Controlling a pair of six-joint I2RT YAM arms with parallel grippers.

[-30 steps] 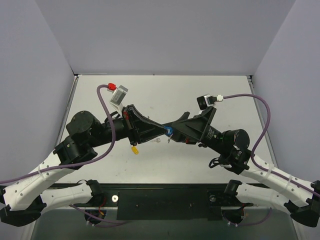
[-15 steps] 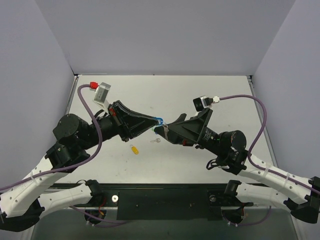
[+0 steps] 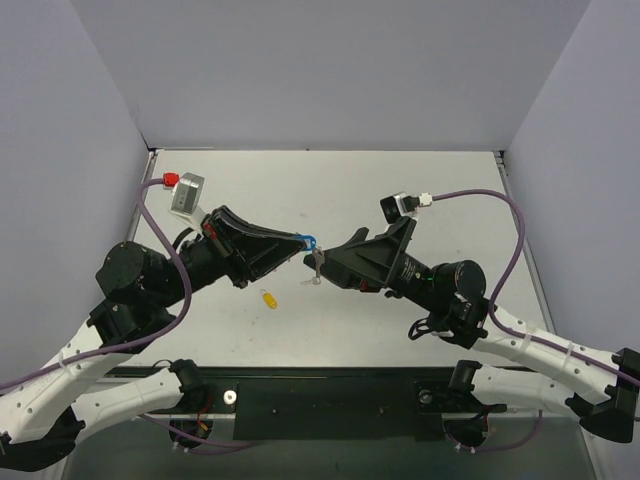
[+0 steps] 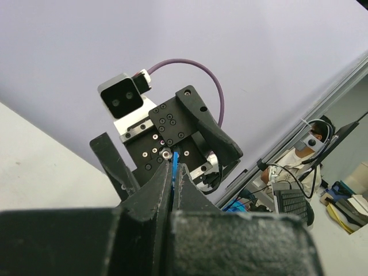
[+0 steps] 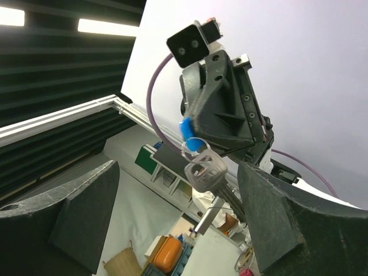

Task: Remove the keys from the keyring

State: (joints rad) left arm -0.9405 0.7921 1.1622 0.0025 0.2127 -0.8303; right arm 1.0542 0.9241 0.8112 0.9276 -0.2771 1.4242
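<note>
Keys [image 5: 204, 172] dangle from keyring [image 5: 186, 127], aloft over table [image 3: 420, 190] centre | left gripper [image 3: 302, 243] clenched on keyring tag | right gripper [image 5: 176, 169] released, fingers flanking keys | step: seizing keys | next: pinch firmly, work along ring

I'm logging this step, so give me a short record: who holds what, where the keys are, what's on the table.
left gripper: shut on the keyring by its blue tag, above the table
keys: hanging from the ring, below the tag
right gripper: jaws open on either side of the keys, not touching them
table: yellow tag lying on it
task: keys not yet off
</note>
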